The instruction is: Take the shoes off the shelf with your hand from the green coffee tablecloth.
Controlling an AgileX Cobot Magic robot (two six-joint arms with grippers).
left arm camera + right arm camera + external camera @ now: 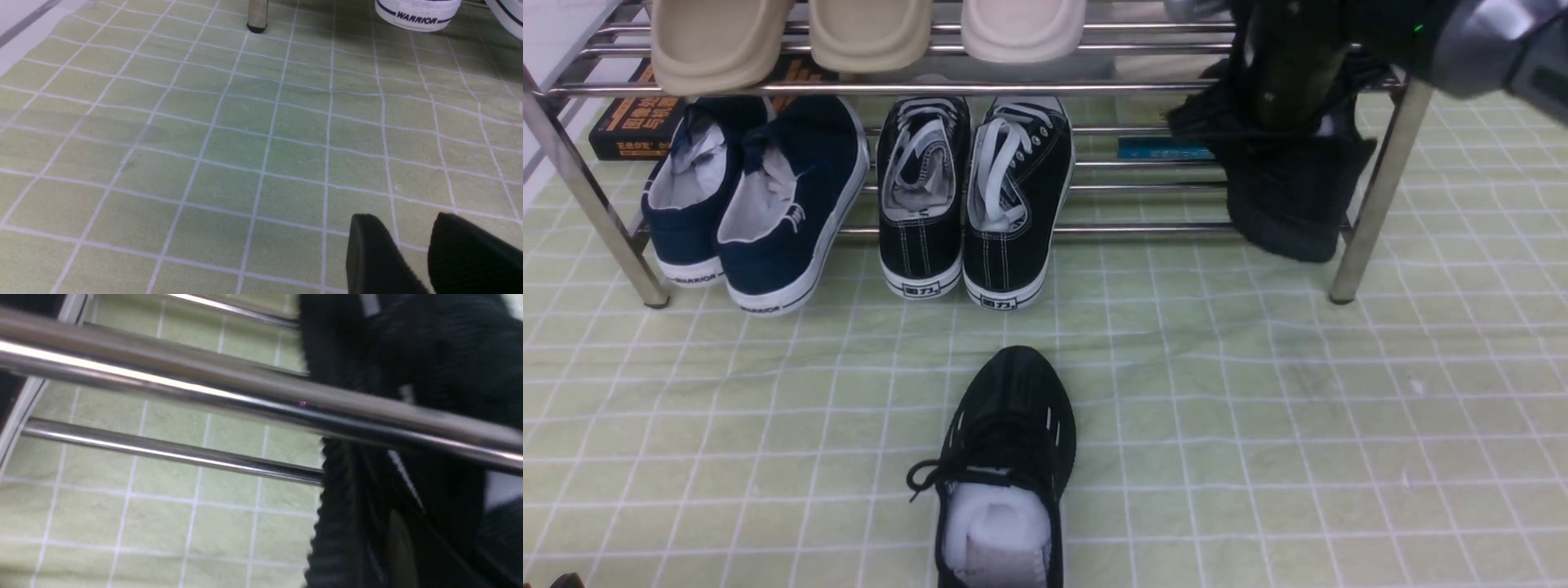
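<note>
One black knit shoe lies on the green checked tablecloth near the front, its white stuffing showing. Its mate sits at the right end of the steel shelf, on the lower tier and tipped over the front rail. My right gripper comes down from above into that shoe's opening and is shut on it. In the right wrist view the shoe fills the right of the frame behind a shelf tube. My left gripper hovers open over bare cloth, holding nothing.
The lower tier also holds a navy white-soled pair and black canvas sneakers. Beige slippers sit on the top tier. Books lie behind the shelf. A shelf leg and a navy shoe's heel stand ahead of the left gripper.
</note>
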